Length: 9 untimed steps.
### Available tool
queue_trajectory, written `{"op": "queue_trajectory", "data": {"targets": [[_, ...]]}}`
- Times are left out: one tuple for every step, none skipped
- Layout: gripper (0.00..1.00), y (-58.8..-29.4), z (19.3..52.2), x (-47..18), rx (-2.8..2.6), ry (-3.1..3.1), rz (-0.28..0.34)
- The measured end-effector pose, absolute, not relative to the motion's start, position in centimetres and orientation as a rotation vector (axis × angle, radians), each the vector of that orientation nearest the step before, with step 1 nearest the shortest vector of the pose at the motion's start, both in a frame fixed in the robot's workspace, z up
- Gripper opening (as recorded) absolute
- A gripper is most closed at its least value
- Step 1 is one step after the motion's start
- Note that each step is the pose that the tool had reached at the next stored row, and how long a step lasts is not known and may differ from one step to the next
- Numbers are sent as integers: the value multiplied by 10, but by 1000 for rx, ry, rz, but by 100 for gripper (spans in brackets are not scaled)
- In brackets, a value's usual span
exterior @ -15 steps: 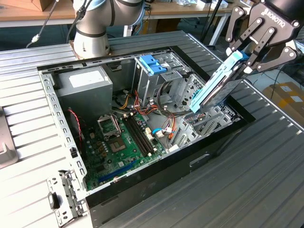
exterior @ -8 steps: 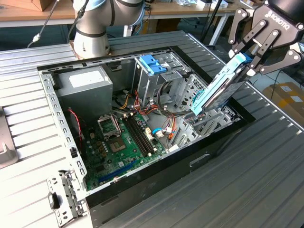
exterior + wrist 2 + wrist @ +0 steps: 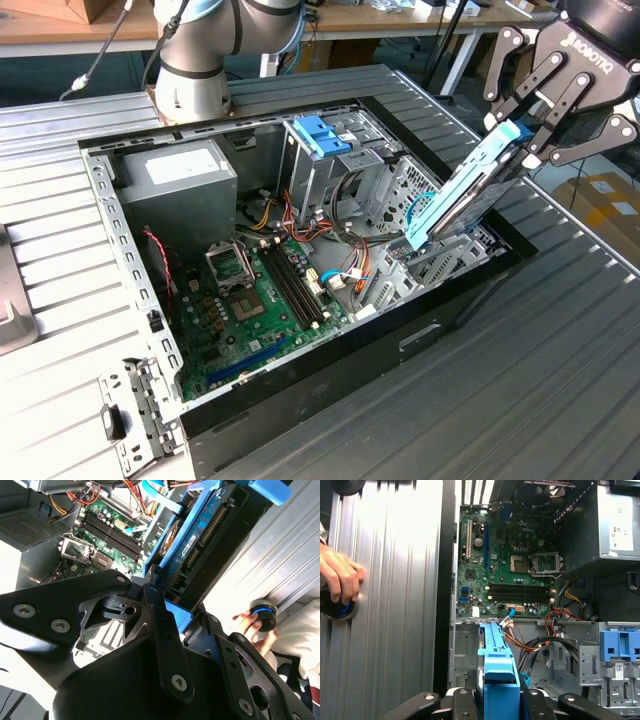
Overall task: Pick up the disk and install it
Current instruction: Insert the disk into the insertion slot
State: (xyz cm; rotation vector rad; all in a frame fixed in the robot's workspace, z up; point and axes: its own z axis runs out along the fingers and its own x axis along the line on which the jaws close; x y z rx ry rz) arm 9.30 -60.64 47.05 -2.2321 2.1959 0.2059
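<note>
gripper point(image 3: 526, 141) at two o'clock cut by the exterior view's edge, clamped end of disk point(image 3: 465, 192) hidden, hand point(image 3: 339, 577) cropped at wrist

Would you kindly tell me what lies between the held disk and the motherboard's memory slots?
In the exterior view, a loose bundle of cables lies between the disk and the memory slots.

Disk point(image 3: 470, 190) is grey with bright blue rails, and the jaws are black. Board point(image 3: 255, 300) is green with black slots (silver socket in the middle). PSU point(image 3: 180, 185) is plain grey with a white label. Clip point(image 3: 322, 135) on the cage is the same blue. Wires point(image 3: 517, 641) are orange, red and yellow. Worktop point(image 3: 560, 380) is ribbed silver, case point(image 3: 350, 370) is black.
</note>
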Motion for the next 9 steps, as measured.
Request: {"op": "queue_trajectory", "data": {"targets": [[37,-606,471,93,-2232,2196,206],[37,-606,470,93,-2232,2196,206],[37,-606,470,93,-2232,2196,206],[37,-606,470,93,-2232,2196,206],[37,-606,470,93,-2231,2195,204],[37,-607,470,93,-2229,2192,197],[37,-607,470,93,-2225,2187,185],[37,-607,470,93,-2223,2184,179],[37,-607,470,93,-2223,2184,179]]}}
